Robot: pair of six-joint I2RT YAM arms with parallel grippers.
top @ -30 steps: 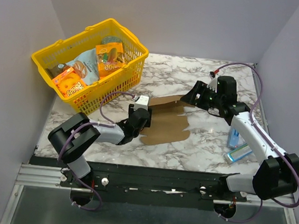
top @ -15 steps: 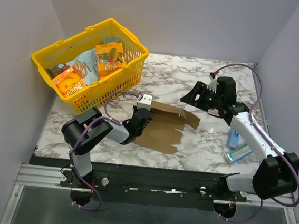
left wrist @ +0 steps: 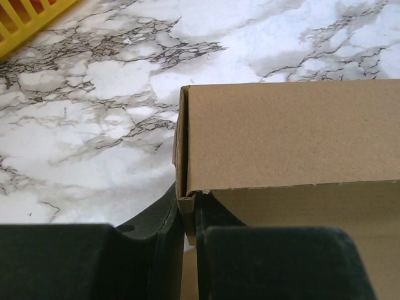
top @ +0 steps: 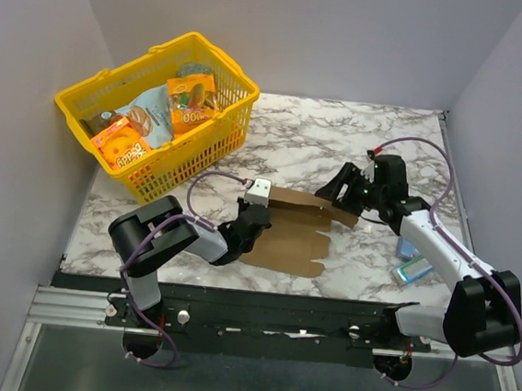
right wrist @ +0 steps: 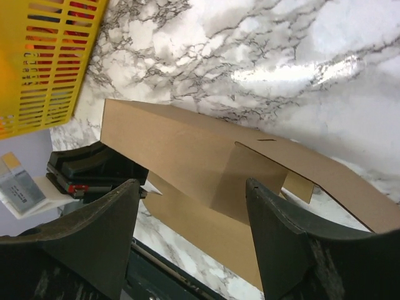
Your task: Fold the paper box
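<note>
We locate the plain brown cardboard paper box at frame centre on the white marble-pattern table, rear panel raised. The left gripper is clenched on its left edge. The right gripper hangs released, fingers spread, over that panel.

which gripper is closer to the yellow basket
Left. The left gripper clamps the paper box near the yellow basket; the right gripper hangs open across the box, farther.
</note>
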